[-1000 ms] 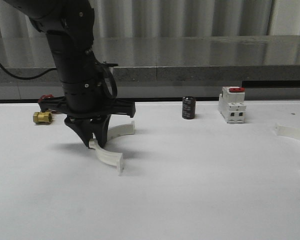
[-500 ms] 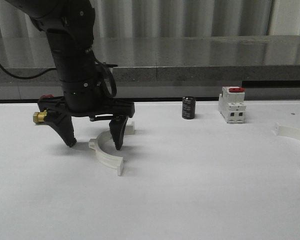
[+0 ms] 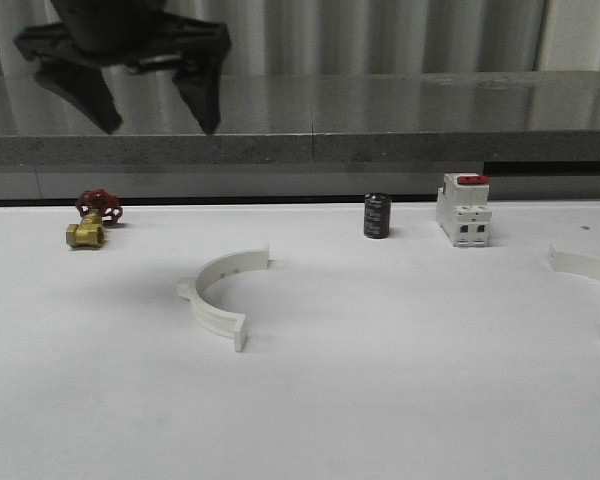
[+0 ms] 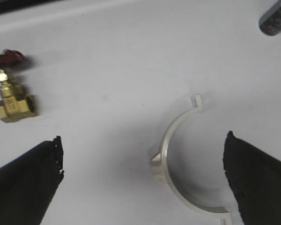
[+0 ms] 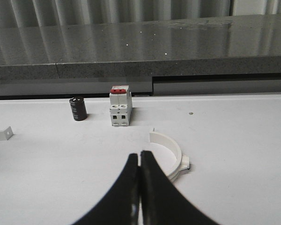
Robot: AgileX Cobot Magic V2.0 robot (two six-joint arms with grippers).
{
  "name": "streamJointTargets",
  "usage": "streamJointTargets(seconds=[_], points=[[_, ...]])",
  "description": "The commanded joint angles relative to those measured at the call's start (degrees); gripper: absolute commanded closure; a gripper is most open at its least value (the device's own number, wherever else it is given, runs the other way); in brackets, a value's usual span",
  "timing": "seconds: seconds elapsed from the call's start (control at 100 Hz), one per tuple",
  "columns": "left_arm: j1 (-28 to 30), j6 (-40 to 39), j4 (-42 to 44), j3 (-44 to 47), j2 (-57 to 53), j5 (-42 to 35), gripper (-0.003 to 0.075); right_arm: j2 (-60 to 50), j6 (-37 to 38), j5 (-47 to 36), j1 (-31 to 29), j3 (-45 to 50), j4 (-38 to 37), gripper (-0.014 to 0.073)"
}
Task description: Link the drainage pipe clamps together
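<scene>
Toward the left half of the worktop [image 3: 380,420], mid-depth, I've got one clamp half [image 3: 220,292] lying flat, its open side facing the right edge. Its mate, the second clamp half [image 3: 587,268], sits way over by the right edge, partly cut off in the front view, and the two are well apart. That gap is the whole problem: they can't be joined until one travels across.

My left gripper [image 3: 120,95] hangs high above the worktop, jaws spread wide, nothing in them. In the left wrist cam the near half [image 4: 180,161] lies below and between the fingers [image 4: 253,180], offset toward one finger rather than centred. So the left arm is the closer one for that piece; I'd judge a straight drop w/ a small sideways correction would bracket the arc.

My right gripper [image 5: 140,161] has its fingers pressed together, holding nothing. In the right wrist cam the far half [image 5: 171,159] sits just beyond and a bit to one side of the tips, ends pointing toward the left edge. So the open sides face each other across the worktop, good for mating.

Other stuff along the back edge: brass valve [image 3: 88,220], black cylinder [image 3: 377,216], breaker [image 3: 464,209]. All clear of the line btw the halves, I reckon.
</scene>
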Motion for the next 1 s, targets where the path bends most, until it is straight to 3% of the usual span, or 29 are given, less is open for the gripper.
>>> streamJointTargets(seconds=[0.0, 0.24, 0.51, 0.99], points=[[2.8, 1.4, 0.8, 1.0, -7.3, -3.6, 0.005, -1.2, -0.6, -4.6, 0.1, -0.9, -0.2, 0.0662], [14.9, 6.5, -0.3, 11.4, -20.6, -8.8, 0.0051, -1.2, -0.6, -4.6, 0.1, -0.9, -0.2, 0.0662], [27.5, 16.3, -10.2, 25.4, -36.7, -12.0, 0.0051, -1.2, -0.6, -4.6, 0.1, -0.9, -0.2, 0.0662], [28.9, 17.4, -14.5, 50.1, -68.2, -14.8, 0.0051, -1.2, -0.6, -4.6, 0.1, -0.9, -0.2, 0.0662]])
